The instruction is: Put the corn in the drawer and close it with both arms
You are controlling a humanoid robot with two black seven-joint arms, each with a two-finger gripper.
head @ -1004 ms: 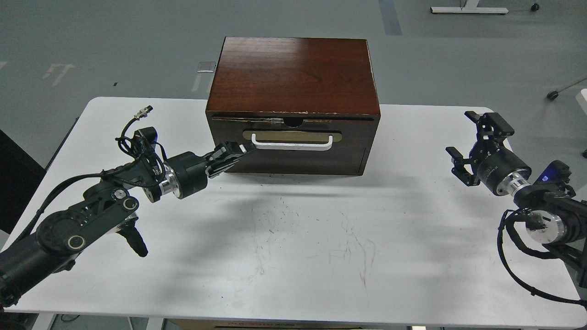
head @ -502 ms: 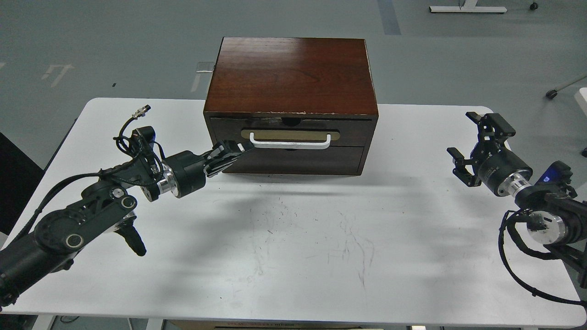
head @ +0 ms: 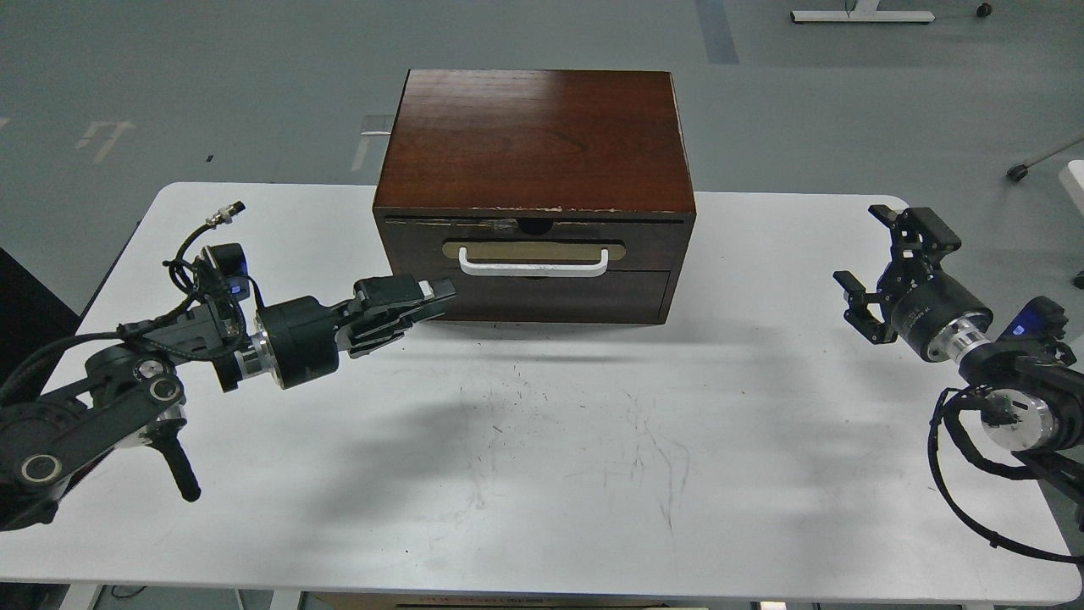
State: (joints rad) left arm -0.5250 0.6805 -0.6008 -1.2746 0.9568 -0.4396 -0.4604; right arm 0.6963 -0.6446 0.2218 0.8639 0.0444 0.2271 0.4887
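1. Change since the earlier frames: the left arm has drawn back and up from the drawer (head: 533, 246) front. The drawer, which stood slightly proud before, now sits flush in the cabinet (head: 533, 135). The cabinet has stayed in the same place on the table (head: 542, 474). The right arm is nearly unmoved.

2. Left gripper (head: 428, 296): fingers pressed together, holding nothing. It hovers in front of the lower left of the cabinet's face, seemingly clear of the wood.

3. Drawer: dark brown front, tan oval plate, white bar handle (head: 533, 263), chipped notch at the top edge. It appears fully shut.

4. Corn: not visible anywhere on the table. Judged to be inside the shut drawer, though this cannot be confirmed.

5. Right gripper (head: 881, 271): fingers spread wide, empty, raised over the right table edge, well apart from the cabinet.

6. Risks:
   - A further push from the left side alone could slide the unanchored cabinet backwards.
   - Loose black cables on either wrist could snag during withdrawal.
   - Closed fingers swinging up could catch the handle and reopen the drawer.

7. Surface: white tabletop with rounded corners, scuffed with grey scratches at centre, bearing soft shadows of both arms.

8. Room: grey floor with faint tape marks; a white furniture base at the upper right; a castor at the far right edge.
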